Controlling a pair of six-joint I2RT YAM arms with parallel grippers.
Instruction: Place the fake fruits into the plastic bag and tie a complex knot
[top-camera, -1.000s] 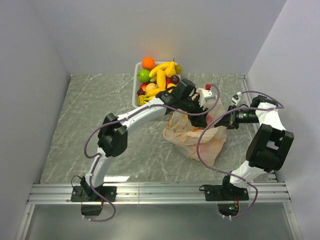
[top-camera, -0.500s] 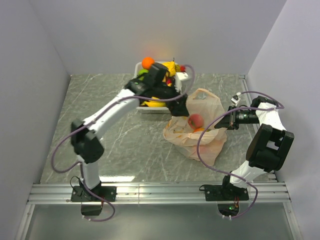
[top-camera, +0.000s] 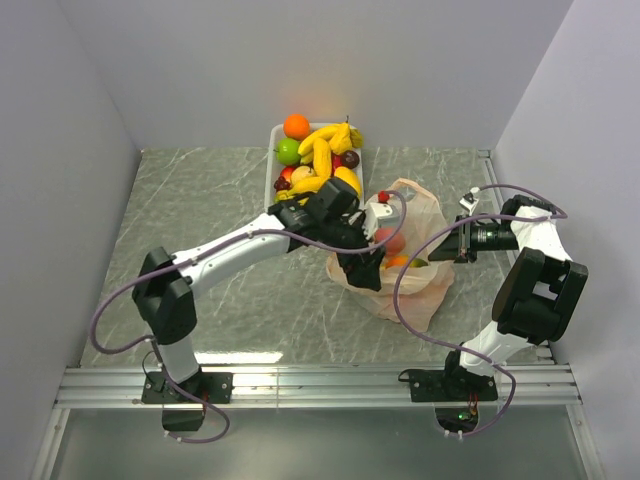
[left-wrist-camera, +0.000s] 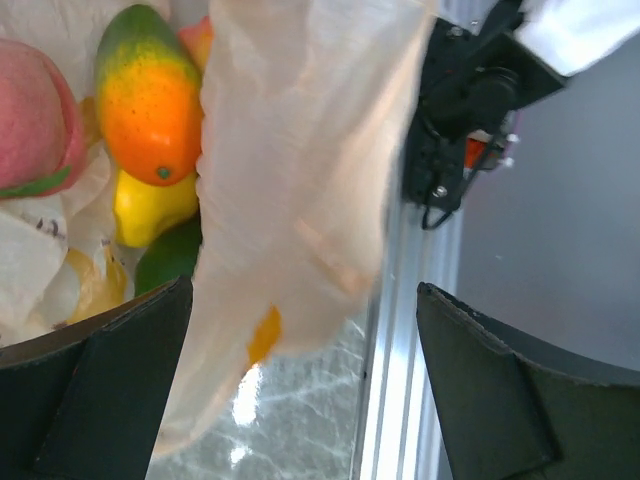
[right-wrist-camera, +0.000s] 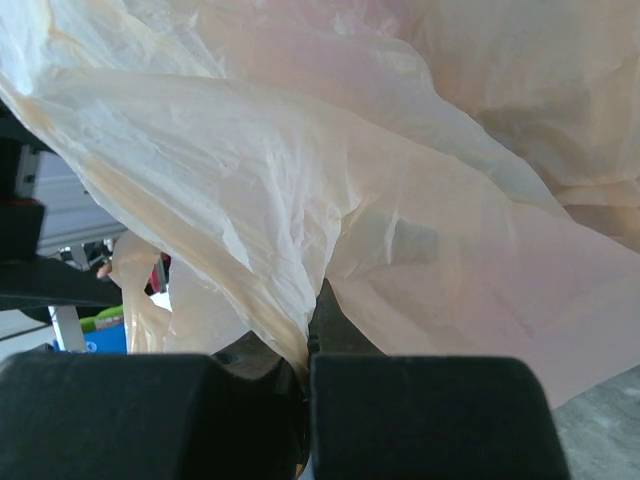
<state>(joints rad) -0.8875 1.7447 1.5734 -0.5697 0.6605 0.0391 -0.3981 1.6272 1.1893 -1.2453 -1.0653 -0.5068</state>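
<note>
Several fake fruits (left-wrist-camera: 150, 110) lie inside the plastic bag (top-camera: 412, 292); my left gripper (left-wrist-camera: 300, 385) gapes over them, my right gripper (right-wrist-camera: 307, 372) clamps its rim.

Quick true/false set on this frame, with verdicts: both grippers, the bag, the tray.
1. The right gripper is shut on the bag's plastic. True.
2. The left gripper holds a banana. False: it is open and empty, at the bag's mouth.
3. There is fruit inside the bag, including a mango. True.
4. The tray is empty. False: it holds bananas, an orange and more fruit.
5. The bag is knotted shut. False: its mouth is open.
</note>
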